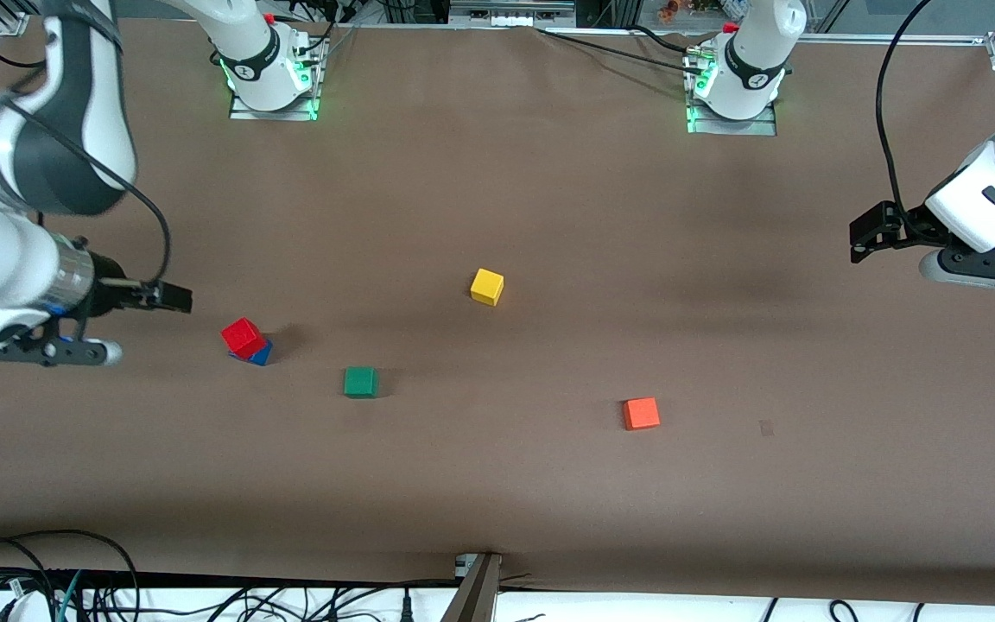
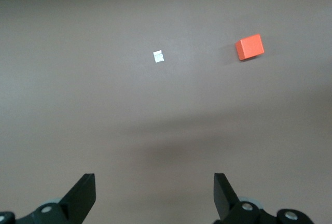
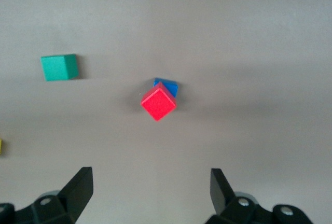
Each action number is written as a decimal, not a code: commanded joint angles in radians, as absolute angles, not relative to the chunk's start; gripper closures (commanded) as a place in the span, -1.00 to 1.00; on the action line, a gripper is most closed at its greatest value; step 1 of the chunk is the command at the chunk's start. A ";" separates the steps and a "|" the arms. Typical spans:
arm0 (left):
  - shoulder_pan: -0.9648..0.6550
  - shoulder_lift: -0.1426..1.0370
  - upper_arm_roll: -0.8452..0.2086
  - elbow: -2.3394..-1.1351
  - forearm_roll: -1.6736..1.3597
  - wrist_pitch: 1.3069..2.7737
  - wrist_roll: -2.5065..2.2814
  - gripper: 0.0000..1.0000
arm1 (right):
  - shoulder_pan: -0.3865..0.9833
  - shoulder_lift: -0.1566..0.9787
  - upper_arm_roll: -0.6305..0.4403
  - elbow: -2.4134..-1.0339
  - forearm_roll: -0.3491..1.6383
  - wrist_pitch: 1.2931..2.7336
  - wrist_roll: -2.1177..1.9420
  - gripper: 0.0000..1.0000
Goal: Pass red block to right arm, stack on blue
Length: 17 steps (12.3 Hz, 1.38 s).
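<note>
The red block [image 1: 243,335] sits on top of the blue cube [image 1: 262,353], turned askew so that one blue corner sticks out. The right wrist view shows the same stack, red block [image 3: 158,103] over blue cube [image 3: 169,86]. My right gripper [image 1: 171,298] hangs apart from the stack, toward the right arm's end of the table. It is open with nothing between its fingers [image 3: 79,185]. My left gripper [image 1: 867,235] waits over the left arm's end of the table, open and empty [image 2: 154,182].
A green cube [image 1: 360,381] lies beside the stack, toward the table's middle. A yellow cube [image 1: 487,286] sits mid-table. An orange cube [image 1: 641,413] lies nearer the front camera. A small pale scrap [image 2: 158,57] is on the mat near it.
</note>
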<state>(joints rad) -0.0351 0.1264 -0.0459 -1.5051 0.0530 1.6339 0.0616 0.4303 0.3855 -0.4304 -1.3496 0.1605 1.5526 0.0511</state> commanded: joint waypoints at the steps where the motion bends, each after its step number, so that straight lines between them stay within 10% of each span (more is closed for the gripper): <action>1: -0.025 0.155 -0.035 -1.467 0.065 1.648 0.054 -1.00 | 0.350 0.295 -0.315 -1.354 0.097 1.470 0.041 -1.00; 8: -0.026 0.156 -0.035 -1.387 0.074 1.651 0.051 -1.00 | 0.192 0.006 -0.179 -1.508 0.028 1.376 0.041 -1.00; 17: -0.046 0.156 -0.048 -1.399 0.061 1.442 0.057 -1.00 | 0.175 -0.002 -0.149 -1.546 -0.029 1.385 -0.057 -1.00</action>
<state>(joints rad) -0.0392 0.1435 -0.0512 -1.4097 0.0542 1.4940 0.0602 0.1924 0.0048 -0.1775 -1.5340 -0.0010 1.3722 -0.0378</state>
